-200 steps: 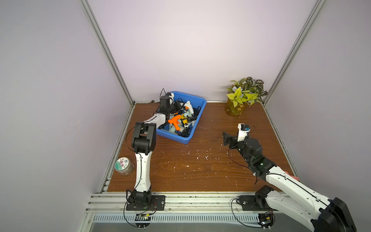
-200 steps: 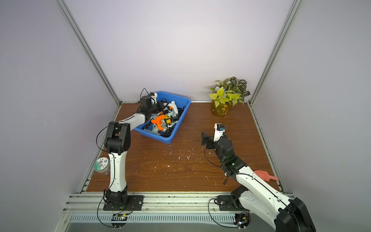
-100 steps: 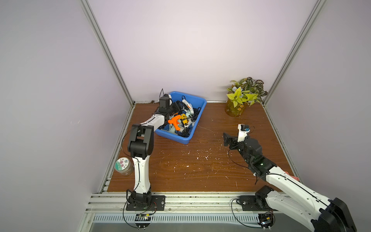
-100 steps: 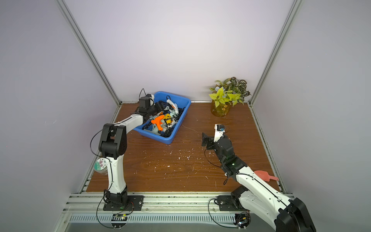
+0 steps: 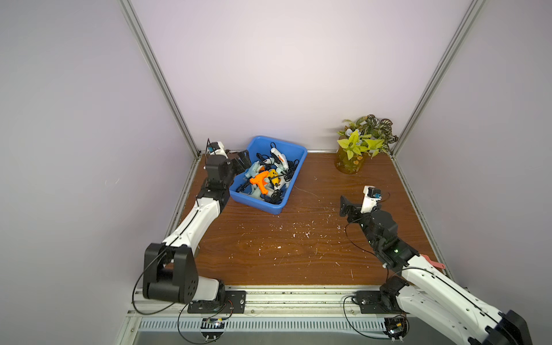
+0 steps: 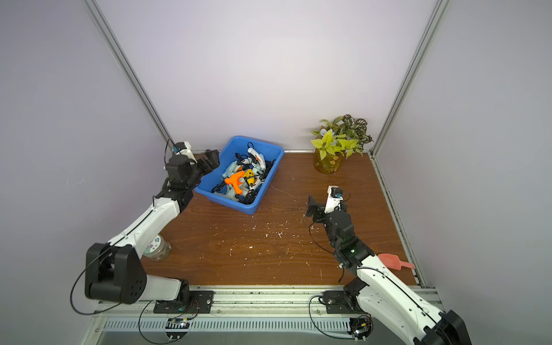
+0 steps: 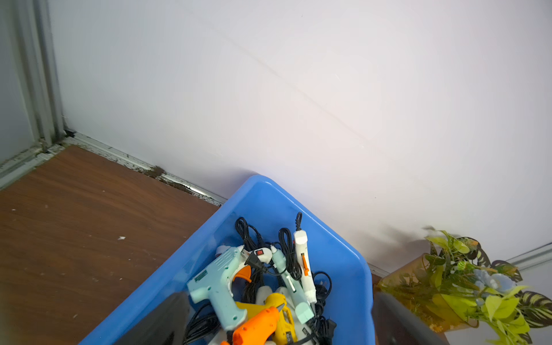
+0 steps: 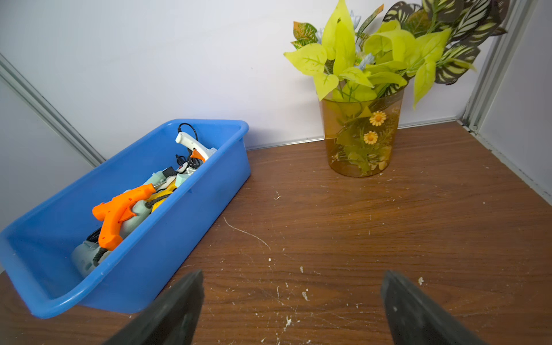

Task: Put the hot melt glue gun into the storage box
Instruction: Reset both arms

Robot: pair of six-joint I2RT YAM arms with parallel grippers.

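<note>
Glue guns (image 5: 260,180) lie in the storage box (image 5: 263,143), plant (image 5: 363,143) at right

No word, brand or number can be read anywhere. The pale blue glue gun (image 7: 218,286), lying in the storage box (image 7: 352,268) toward 11 o'clock on the tabletop (image 5: 298,254) in both top views, bears a small dark green label (image 7: 201,276) on the side of its body (the print is too fine to make out). The jar (image 6: 156,252) near 8 o'clock has a white lid (image 6: 152,246) with coloured spots; no letters can be told there.
</note>
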